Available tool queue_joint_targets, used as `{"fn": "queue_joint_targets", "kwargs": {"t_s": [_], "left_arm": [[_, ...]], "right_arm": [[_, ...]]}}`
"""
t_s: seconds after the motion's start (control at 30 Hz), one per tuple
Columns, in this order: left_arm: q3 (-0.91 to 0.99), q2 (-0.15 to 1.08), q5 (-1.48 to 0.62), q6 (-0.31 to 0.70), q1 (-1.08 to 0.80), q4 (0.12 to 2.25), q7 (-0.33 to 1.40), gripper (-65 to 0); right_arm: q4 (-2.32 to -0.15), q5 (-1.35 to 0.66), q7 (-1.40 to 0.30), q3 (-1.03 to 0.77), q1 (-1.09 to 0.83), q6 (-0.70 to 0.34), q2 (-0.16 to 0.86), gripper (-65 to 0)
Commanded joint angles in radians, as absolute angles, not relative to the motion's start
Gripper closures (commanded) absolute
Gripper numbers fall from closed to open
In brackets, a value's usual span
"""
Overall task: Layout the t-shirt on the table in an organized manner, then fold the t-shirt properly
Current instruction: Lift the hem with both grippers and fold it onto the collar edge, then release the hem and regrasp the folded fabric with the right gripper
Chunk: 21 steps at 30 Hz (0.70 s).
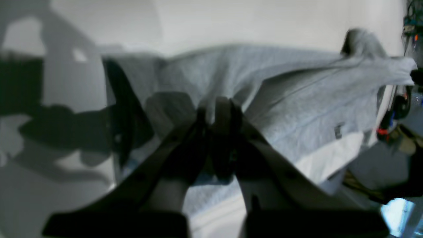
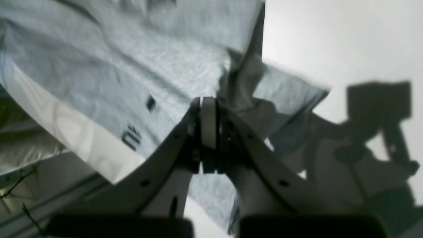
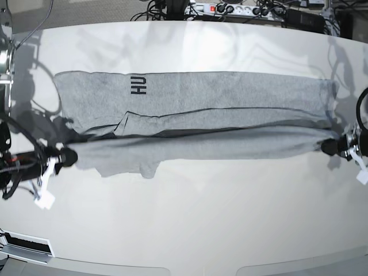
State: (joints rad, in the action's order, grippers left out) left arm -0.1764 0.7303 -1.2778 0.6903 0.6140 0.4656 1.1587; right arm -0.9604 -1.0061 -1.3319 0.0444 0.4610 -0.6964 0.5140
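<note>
You have the t-shirt [image 3: 195, 109] stretched as a long band across the far half of the table [image 3: 190, 230], and its long axis runs from one arm to the other. The left tool [image 3: 329, 147] is closed on the front edge at one end of the band. The right tool [image 3: 64, 155] is closed on the same front edge at the other end, near the black lettering [image 3: 138, 85]. Both wrist views show the jaws pressed together with grey cloth between them.

The folded front layer lies between the two tools, and the rest of the shirt lies beyond that line, farther from you. So I judge the coming move must be to open both tools together and let the ends go. If one tool leads, the fold will probably lie crooked. Neither arm is nearer; each holds its own end.
</note>
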Motion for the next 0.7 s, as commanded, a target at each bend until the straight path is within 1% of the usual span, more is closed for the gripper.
{"fn": "queue_joint_targets", "kwargs": {"t_s": [0.0,0.17,0.47,0.5,0.57,0.6,0.63,0.67], "left_arm": [[-0.170,0.753,-1.306,0.698,0.633,0.479,1.163,0.0],[-0.170,0.748,-1.348,0.698,0.585,0.479,1.162,0.0],[-0.170,0.748,-1.335,0.698,0.560,0.478,1.102,0.0],[-0.170,0.748,-1.335,0.698,0.560,0.478,1.093,0.0],[-0.170,0.748,-1.336,0.698,0.560,0.478,1.076,0.0],[-0.170,0.748,-1.336,0.698,0.560,0.478,1.069,-4.6],[-0.170,0.748,-1.336,0.698,0.560,0.478,1.065,-11.2],[-0.170,0.748,-1.337,0.698,0.560,0.478,1.058,-18.1]], "right_arm": [[-0.976,-1.021,-1.326,0.039,0.482,-0.698,0.532,0.0],[-0.976,-1.014,-1.321,0.039,0.427,-0.698,0.533,0.0],[-0.976,-1.017,-1.295,0.039,0.427,-0.698,0.532,0.0],[-0.976,-1.016,-1.295,0.039,0.427,-0.698,0.532,-1.3],[-0.976,-1.013,-1.295,0.039,0.427,-0.698,0.535,-16.1],[-0.976,-1.013,-1.295,0.039,0.427,-0.698,0.536,-24.3],[-0.976,-1.013,-1.295,0.039,0.430,-0.698,0.538,-30.5],[-0.976,-1.008,-1.294,0.039,0.431,-0.698,0.540,-34.5]]}}
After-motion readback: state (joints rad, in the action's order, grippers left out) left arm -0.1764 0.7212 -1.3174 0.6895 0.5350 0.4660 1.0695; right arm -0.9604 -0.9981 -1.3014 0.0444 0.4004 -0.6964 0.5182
